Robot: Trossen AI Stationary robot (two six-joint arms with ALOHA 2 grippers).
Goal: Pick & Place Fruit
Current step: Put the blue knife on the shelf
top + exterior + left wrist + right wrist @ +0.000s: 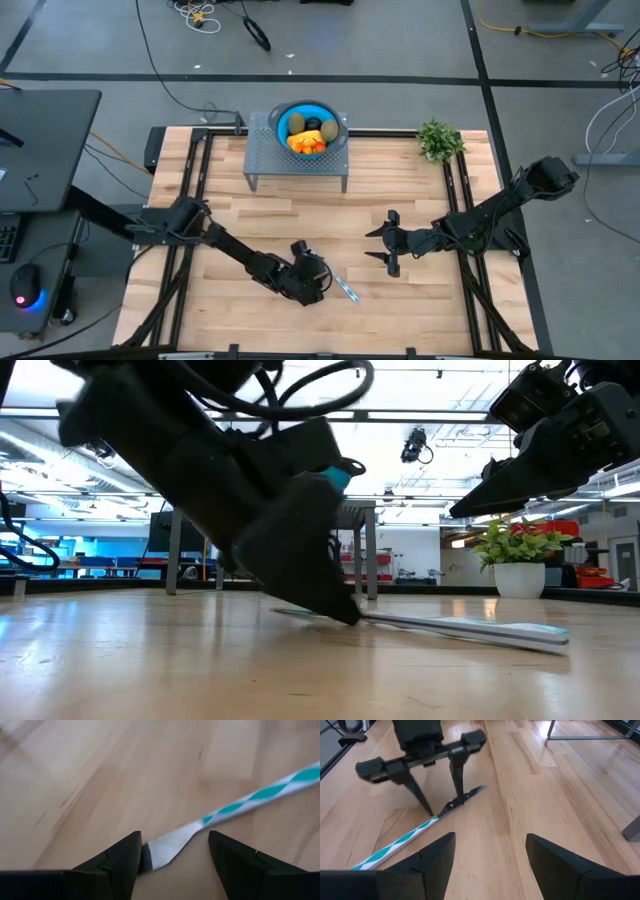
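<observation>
The fruit (306, 133) is piled in a blue bowl (331, 113) at the worktop's far edge. The left gripper (436, 804) is lowered with parted fingers straddling the knife (415, 836); the right gripper (385, 243) is held open nearby.

No legible text, labels, brands or numbers in any view. Signs in room beyond table too small to read.

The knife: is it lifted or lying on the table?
Lying flat on the table; the knife rests there, left pincer straddling its blade.
</observation>
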